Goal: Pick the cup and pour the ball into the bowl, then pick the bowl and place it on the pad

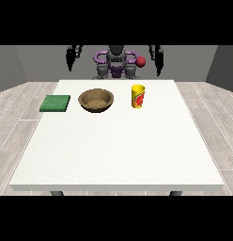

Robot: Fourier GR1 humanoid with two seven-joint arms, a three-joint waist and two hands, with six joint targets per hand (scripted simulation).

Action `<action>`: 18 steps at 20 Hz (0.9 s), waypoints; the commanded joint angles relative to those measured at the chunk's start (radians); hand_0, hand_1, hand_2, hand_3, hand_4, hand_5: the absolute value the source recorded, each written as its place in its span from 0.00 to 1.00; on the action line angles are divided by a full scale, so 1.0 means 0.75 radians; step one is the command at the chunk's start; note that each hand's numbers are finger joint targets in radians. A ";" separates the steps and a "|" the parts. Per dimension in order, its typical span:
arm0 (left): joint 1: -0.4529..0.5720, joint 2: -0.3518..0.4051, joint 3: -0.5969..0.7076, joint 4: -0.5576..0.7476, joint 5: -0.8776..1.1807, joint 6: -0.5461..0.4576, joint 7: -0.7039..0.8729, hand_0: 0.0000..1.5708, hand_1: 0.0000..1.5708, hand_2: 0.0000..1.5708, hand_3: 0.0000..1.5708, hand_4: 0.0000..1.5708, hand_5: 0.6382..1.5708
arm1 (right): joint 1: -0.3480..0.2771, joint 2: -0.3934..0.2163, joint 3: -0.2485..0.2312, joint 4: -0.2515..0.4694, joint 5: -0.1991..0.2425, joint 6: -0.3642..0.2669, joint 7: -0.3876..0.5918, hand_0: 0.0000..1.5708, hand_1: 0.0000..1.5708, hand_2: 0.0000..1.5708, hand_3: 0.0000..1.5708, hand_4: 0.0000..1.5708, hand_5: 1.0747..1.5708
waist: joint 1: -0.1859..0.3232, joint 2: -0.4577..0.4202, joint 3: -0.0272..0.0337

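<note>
Both hands hang at the far edge of the table, the hand at the view's left (70,59) and the hand at the view's right (159,60), fingers pointing straight down, holding nothing. On the white table (118,150) a yellow cup (138,96) stands upright at right, a brown bowl (96,100) left of it, a green pad (55,103) farther left; a red ball (141,61) shows by the robot's chest.

Light is even and soft, seemingly from overhead, leaving the white desk (118,150) bright and nearly uniform with no glare. Shadows are faint: only a thin dark rim lies under the bowl (96,100), nearer the camera than the hand at the view's left (70,59). The back wall beyond both hands is dimmer grey. No warping shows along the desk's edges.
</note>
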 commanded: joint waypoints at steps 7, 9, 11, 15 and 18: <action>-0.240 -0.111 0.023 -0.129 0.218 0.064 0.090 0.00 0.00 0.00 0.00 0.00 1.00 | -0.146 0.166 0.124 -0.136 -0.130 -0.078 0.114 0.00 0.00 0.21 0.31 0.54 0.99 | -0.027 -0.205 -0.0066; -0.338 -0.114 0.073 -0.132 0.241 0.099 0.098 0.00 0.00 0.00 0.00 0.00 1.00 | -0.183 0.170 0.191 -0.142 -0.167 -0.204 0.096 0.00 0.00 0.20 0.28 0.53 0.99 | -0.003 -0.148 -0.0044; -0.371 -0.084 0.139 -0.079 0.262 0.083 0.103 0.00 0.00 0.00 0.00 0.00 1.00 | -0.172 0.173 0.369 -0.212 -0.136 -0.364 0.132 0.00 0.00 0.17 0.26 0.54 0.99 | -0.029 -0.140 -0.0051; -0.526 -0.032 0.167 -0.091 0.278 0.112 0.186 0.00 0.00 0.00 0.00 0.00 1.00 | -0.276 0.175 0.351 -0.250 -0.093 -0.429 0.192 0.00 0.00 0.18 0.26 0.53 0.99 | -0.028 -0.080 -0.0043; -0.610 0.011 0.209 0.012 0.264 0.099 0.078 0.00 0.00 0.00 0.00 0.00 1.00 | -0.366 0.176 0.445 -0.286 -0.034 -0.545 0.239 0.00 0.00 0.24 0.32 0.52 0.99 | -0.050 -0.002 -0.0047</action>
